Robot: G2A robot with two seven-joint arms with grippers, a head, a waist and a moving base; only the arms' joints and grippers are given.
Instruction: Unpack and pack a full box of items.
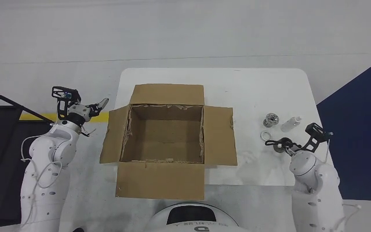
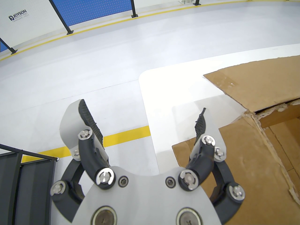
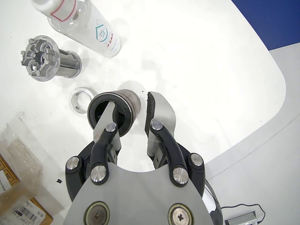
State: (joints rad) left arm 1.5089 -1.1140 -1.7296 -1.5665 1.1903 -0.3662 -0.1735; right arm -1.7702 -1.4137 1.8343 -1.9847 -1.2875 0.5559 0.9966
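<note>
An open cardboard box (image 1: 165, 139) stands on the table's left half with all flaps spread and its inside bare; one flap (image 2: 246, 87) lies near my left gripper (image 2: 142, 106). That gripper (image 1: 99, 105) hangs open and holds nothing, just off the table's left edge. On the table's right lie a clear bottle (image 3: 89, 31), a flanged metal part (image 3: 46, 58), a small metal ring (image 3: 80, 100) and a black-rimmed metal cylinder (image 3: 105, 95). My right gripper (image 3: 131, 100) is open astride the cylinder's wall, one finger inside the bore, the other just outside with a small gap.
The white table (image 1: 272, 87) has a rounded corner and edge close beyond the right gripper. A clear plastic wrap with a label (image 3: 21, 146) lies by the box flap. A black rack (image 2: 23, 176) stands on the floor beside the left arm.
</note>
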